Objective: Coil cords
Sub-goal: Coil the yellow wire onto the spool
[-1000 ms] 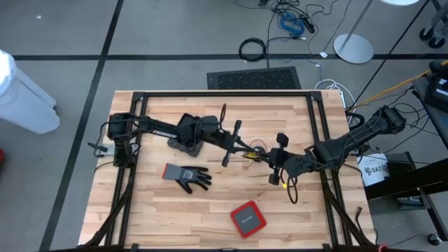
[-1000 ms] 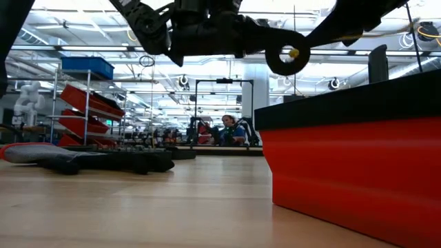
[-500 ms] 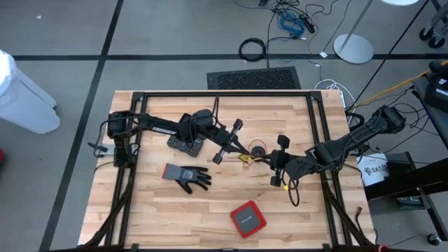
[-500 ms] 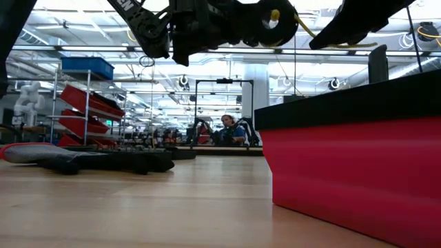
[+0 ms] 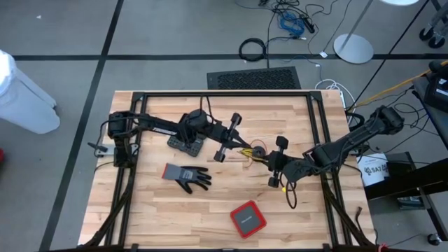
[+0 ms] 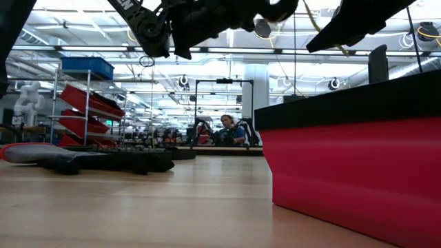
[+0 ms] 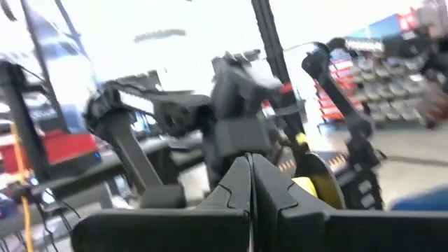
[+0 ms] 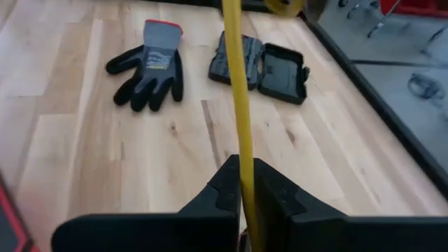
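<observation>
1. Since a second ago the left gripper [image 5: 225, 136] has drawn back a little toward the table's far side, and the coiled end of the yellow cord [image 5: 253, 152] has risen out of the top of the low view.
2. Far left on the wooden table [image 5: 161, 203], the left arm reaches rightward over an open black case [image 5: 186, 145]; a grey glove [image 5: 187, 176] lies nearer the front edge, apart from it.
3. The left gripper hangs above mid-table. In its wrist view its fingers [image 7: 238, 183] sit pressed together, with a yellow-and-black roll [image 7: 313, 183] just beside them; whether they pinch it I cannot tell.
4. The yellow cord runs between the two grippers, off the table.
5. The right gripper [image 5: 276, 162] hangs right of centre. In its wrist view the cord [image 8: 239, 98] passes straight through the narrow gap between the fingers [image 8: 219, 187], which stand close on either side of it.
6. A red box [image 5: 248, 218] sits near the front edge, well apart from both grippers.
</observation>
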You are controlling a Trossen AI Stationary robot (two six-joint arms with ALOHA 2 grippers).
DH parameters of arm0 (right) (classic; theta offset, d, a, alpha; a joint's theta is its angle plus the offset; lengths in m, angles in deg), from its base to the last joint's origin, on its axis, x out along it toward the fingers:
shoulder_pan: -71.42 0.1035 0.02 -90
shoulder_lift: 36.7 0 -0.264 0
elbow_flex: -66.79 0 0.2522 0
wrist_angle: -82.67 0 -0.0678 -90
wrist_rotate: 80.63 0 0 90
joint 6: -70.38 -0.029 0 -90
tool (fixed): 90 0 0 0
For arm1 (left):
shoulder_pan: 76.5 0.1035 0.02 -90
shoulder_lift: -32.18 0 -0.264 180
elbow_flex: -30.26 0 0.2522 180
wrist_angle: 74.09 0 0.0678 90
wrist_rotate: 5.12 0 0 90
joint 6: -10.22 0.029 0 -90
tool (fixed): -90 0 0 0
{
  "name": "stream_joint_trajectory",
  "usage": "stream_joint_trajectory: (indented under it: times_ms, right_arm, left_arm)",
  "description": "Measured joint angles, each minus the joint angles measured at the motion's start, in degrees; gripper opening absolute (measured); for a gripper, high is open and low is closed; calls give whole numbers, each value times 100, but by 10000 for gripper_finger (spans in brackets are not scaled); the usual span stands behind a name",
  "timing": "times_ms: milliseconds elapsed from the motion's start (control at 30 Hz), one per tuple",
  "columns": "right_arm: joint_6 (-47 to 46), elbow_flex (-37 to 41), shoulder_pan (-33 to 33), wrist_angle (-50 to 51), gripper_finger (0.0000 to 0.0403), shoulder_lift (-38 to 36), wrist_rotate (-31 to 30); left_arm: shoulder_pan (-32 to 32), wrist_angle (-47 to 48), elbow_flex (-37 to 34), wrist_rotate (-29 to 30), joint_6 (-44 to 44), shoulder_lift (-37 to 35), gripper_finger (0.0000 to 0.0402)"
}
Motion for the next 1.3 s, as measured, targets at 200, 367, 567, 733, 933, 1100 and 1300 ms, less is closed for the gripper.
stream_joint_trajectory:
  times_ms: [200,367,567,733,933,1100,1300]
  right_arm:
    - [451,0,-4,-507,20,261,-827]
    - [890,0,-42,-1070,11,630,-1530]
    - [768,2,-59,-1239,1,1130,-2323]
    - [400,2,-94,-1248,1,1457,-2967]
    - [65,2,-175,-1255,0,1800,-3148]
    - [-174,2,-175,-1279,0,2067,-3178]
    - [-493,4,-318,-1294,0,2201,-3196]
  left_arm:
    - [-5,-504,0,846,-247,267,0]
    - [-87,-1050,0,1464,-417,533,0]
    - [-118,-1596,1,2001,-814,772,0]
    - [-157,-1632,2,2145,-994,829,0]
    - [-305,-1677,2,2286,-999,829,0]
    - [-377,-1682,2,2646,-1140,829,0]
    - [-450,-1514,22,2964,-1146,829,6]
